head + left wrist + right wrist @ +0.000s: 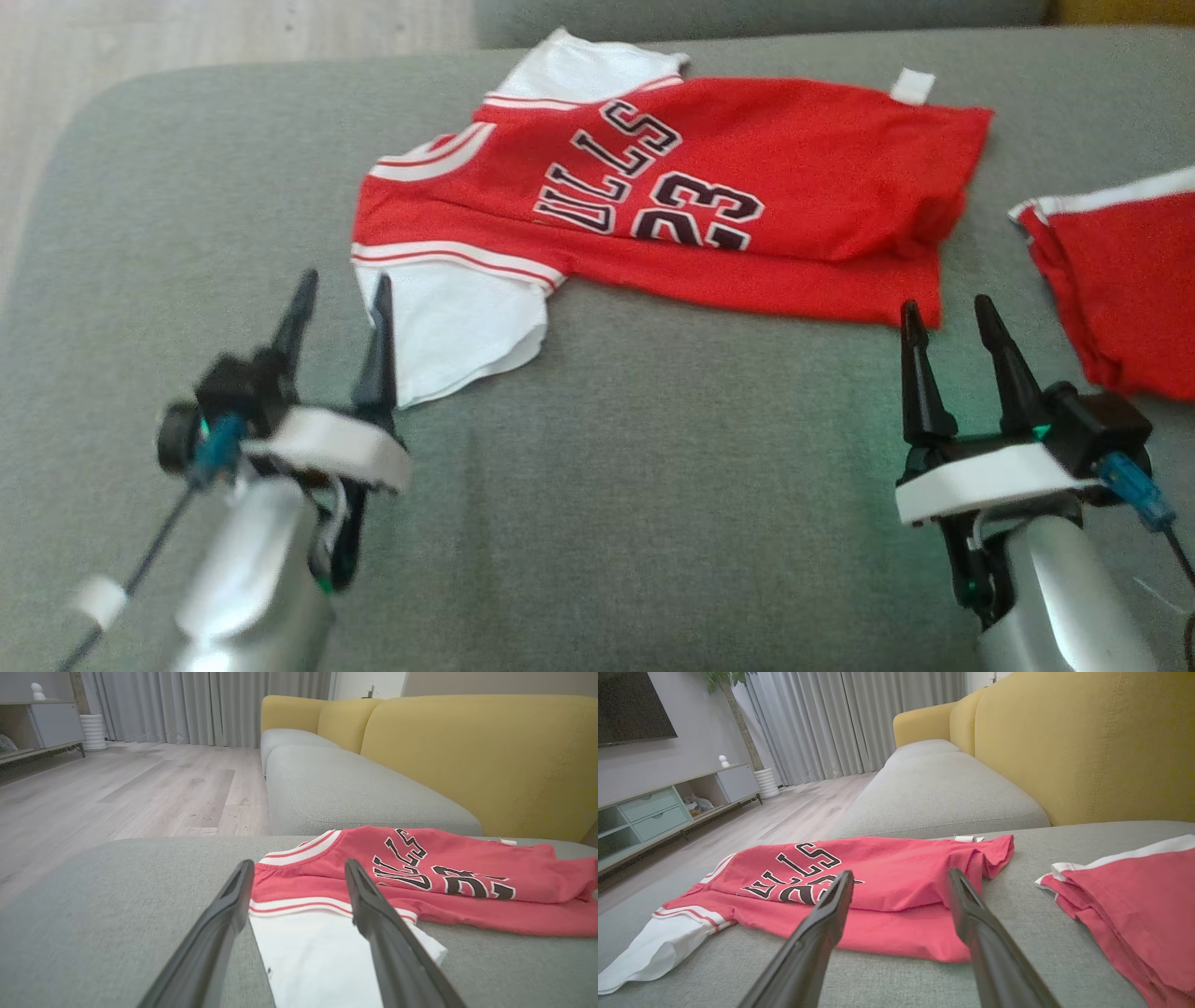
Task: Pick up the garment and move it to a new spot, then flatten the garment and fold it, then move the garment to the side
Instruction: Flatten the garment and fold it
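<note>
The garment (747, 196) is a red jersey with white sleeves and black lettering, lying spread with some wrinkles on the grey sofa seat (653, 485). It also lies ahead in the left wrist view (420, 877) and the right wrist view (878, 877). My left gripper (341, 299) is open, its fingers straddling the edge of the near white sleeve (457, 327), which lies between the tips (299, 872). My right gripper (948, 313) stands open just in front of the jersey's near hem corner, with nothing between its fingers (901, 879).
A second red garment with white trim (1120, 280) lies on the seat at the right (1134, 905). The yellow sofa back (1064, 742) rises behind. Wooden floor (117, 788) lies past the seat's left edge, with a sideboard (654, 812) beyond.
</note>
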